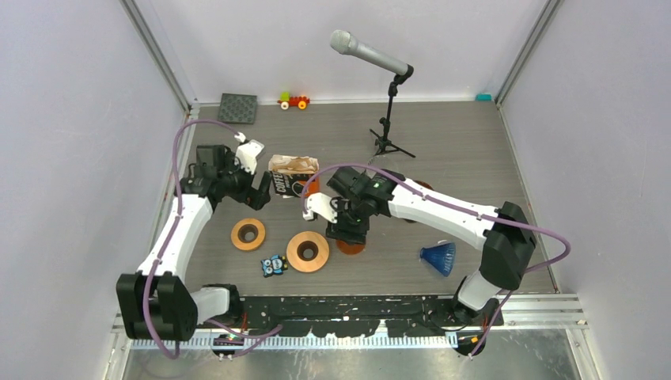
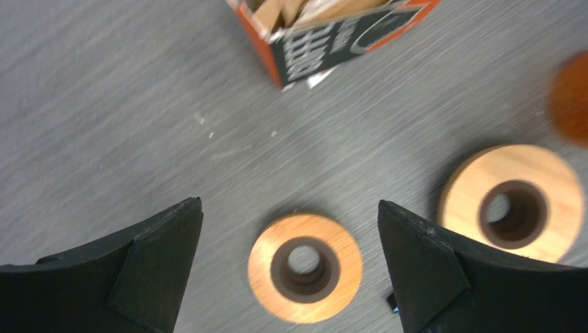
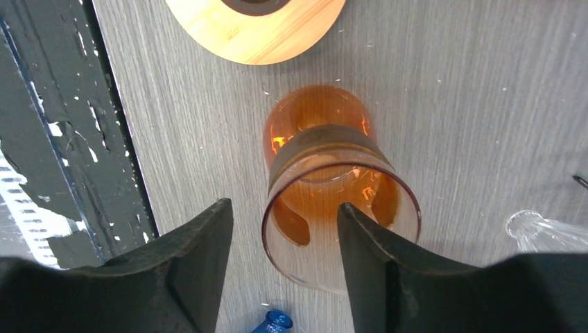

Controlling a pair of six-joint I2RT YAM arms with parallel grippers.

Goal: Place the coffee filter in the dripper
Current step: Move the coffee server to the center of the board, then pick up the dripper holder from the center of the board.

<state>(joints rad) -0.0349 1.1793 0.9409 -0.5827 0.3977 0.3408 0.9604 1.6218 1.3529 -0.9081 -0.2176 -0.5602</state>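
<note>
Though poised w/ left gripper (image 2: 290, 202) spread & empty short of the filters (image 1: 294, 164), all in their box (image 2: 326, 52) apart from amber dripper (image 3: 333, 159), & right gripper (image 3: 284, 205) unclenched about its rim, prob. risked tipping it via off-centre squeeze.

The grey wood-grain table (image 1: 459, 150) carries a scatter of things. Along its far edge lie a dark square mat (image 1: 238, 108), a toy car (image 1: 293, 100) and a teal block (image 1: 483, 97). A microphone stand (image 1: 388, 142) rests on its tripod. Mid-table sits an open box of coffee filters (image 1: 293, 174). Nearer lie a smaller wooden ring (image 1: 248, 233) and a larger wooden ring (image 1: 307, 251) — an orange glass dripper (image 3: 319, 159) just right of them, a small blue toy (image 1: 274, 266) beside the larger ring, and a blue ribbed dripper (image 1: 439, 257) on its side well to the right.
</note>
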